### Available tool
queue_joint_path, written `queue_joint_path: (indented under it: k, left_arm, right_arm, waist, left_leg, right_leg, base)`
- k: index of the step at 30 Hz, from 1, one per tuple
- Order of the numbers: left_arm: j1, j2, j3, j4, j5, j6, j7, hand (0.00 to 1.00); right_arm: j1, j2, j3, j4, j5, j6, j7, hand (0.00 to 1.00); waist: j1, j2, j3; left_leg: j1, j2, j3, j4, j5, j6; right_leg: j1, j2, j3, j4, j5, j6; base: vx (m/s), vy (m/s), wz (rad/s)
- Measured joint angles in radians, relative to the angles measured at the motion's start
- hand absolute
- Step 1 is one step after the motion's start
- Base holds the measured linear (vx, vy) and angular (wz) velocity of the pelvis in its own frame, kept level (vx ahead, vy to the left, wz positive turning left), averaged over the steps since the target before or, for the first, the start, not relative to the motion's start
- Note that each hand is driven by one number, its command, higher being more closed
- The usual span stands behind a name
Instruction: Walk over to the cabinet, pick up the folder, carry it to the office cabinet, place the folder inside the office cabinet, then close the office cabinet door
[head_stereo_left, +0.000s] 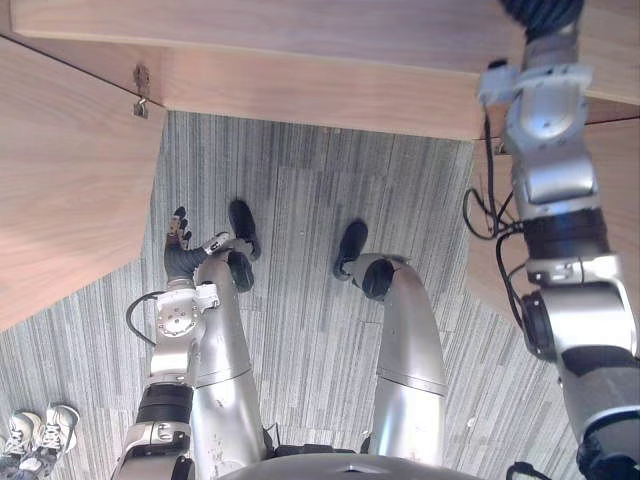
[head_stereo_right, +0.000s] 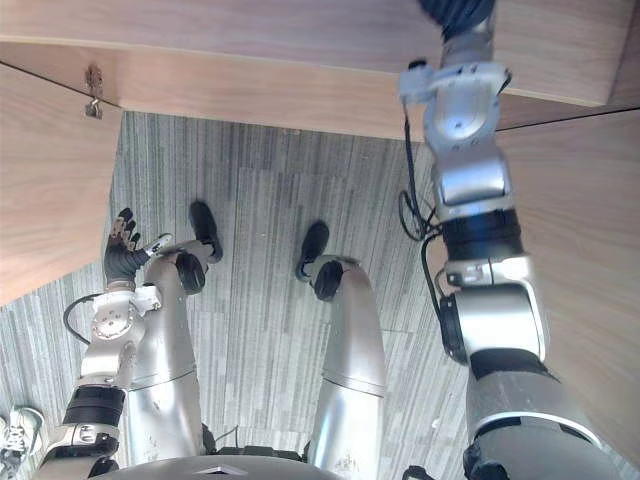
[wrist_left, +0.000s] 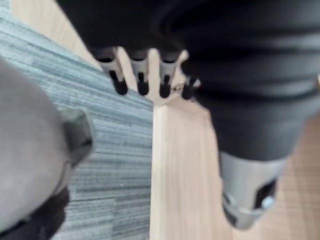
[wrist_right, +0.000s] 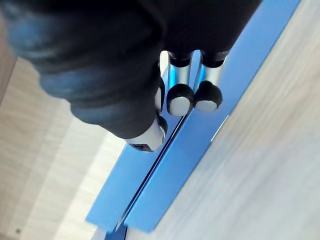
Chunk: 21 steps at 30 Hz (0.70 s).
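Folder inside the cabinet, right hand on it

The right hand reaches up into the cabinet, its fingers curled onto the blue folder, thumb close beside them in what looks like a pinch; the folder lies flat against pale wood inside. The left hand hangs low by the open door, fingers loose and apart. To place it well: seat the folder fully against the wood, let go only once it rests steady, draw the arm straight out clear of the frame, then swing the door
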<state>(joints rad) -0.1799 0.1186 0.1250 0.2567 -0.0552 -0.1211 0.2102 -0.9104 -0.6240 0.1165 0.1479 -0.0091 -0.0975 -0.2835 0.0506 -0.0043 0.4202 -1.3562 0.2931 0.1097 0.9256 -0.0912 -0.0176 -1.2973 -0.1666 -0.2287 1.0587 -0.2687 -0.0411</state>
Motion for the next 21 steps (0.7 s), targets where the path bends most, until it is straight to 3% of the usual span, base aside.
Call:
queue_joint_path:
  k: [6, 11, 15, 20, 21]
  left_arm:
    - [0.004, -0.021, 0.007, 0.08, 0.04, 0.015, -0.004, 0.0]
    - [0.055, -0.052, -0.009, 0.157, 0.063, 0.022, -0.004, 0.0]
    - [0.129, -0.067, -0.049, 0.216, 0.091, 0.023, -0.004, 0.0]
    - [0.186, -0.055, -0.1, 0.324, 0.101, 0.023, -0.007, 0.0]
    - [0.188, -0.055, -0.102, 0.339, 0.101, 0.023, -0.008, 0.0]
  right_arm:
    - [0.334, 0.077, 0.024, -0.285, -0.078, -0.041, 0.021, 1.0]
    - [0.629, 0.191, 0.168, -0.373, -0.229, -0.107, 0.073, 1.0]
    - [0.85, 0.3, 0.233, -0.307, -0.315, -0.122, 0.125, 1.0]
    - [0.966, 0.46, 0.189, 0.045, -0.382, -0.104, 0.152, 1.0]
    - [0.976, 0.482, 0.165, 0.119, -0.39, -0.093, 0.152, 0.0]
  waist:
    - [-0.018, -0.012, -0.008]
    - [-0.034, -0.065, -0.1]
    - [-0.04, -0.073, -0.153]
    - [-0.047, -0.071, -0.227]
    - [-0.05, -0.07, -0.229]
  left_leg:
    - [0.196, 0.009, 0.035, -0.098, -0.006, -0.003]
    - [0.448, -0.002, 0.09, -0.252, -0.009, 0.004]
    - [0.664, -0.039, 0.123, -0.377, -0.001, -0.002]
    - [0.851, -0.089, 0.141, -0.528, 0.028, -0.011]
    - [0.881, -0.095, 0.142, -0.554, 0.036, -0.012]
  right_leg:
    - [0.203, 0.033, -0.004, -0.15, 0.032, 0.026]
    - [0.453, 0.052, -0.004, -0.361, 0.08, 0.053]
    - [0.677, 0.053, -0.001, -0.528, 0.123, 0.072]
    - [0.887, 0.06, -0.002, -0.745, 0.194, 0.098]
    - [0.925, 0.064, -0.001, -0.79, 0.213, 0.101]
  base:
    - [0.01, 0.012, -0.1]
    - [0.12, 0.033, -0.11]
    - [0.16, 0.053, 0.06]
    - [0.16, 0.065, 0.05]
    - [0.07, 0.044, 0.05]
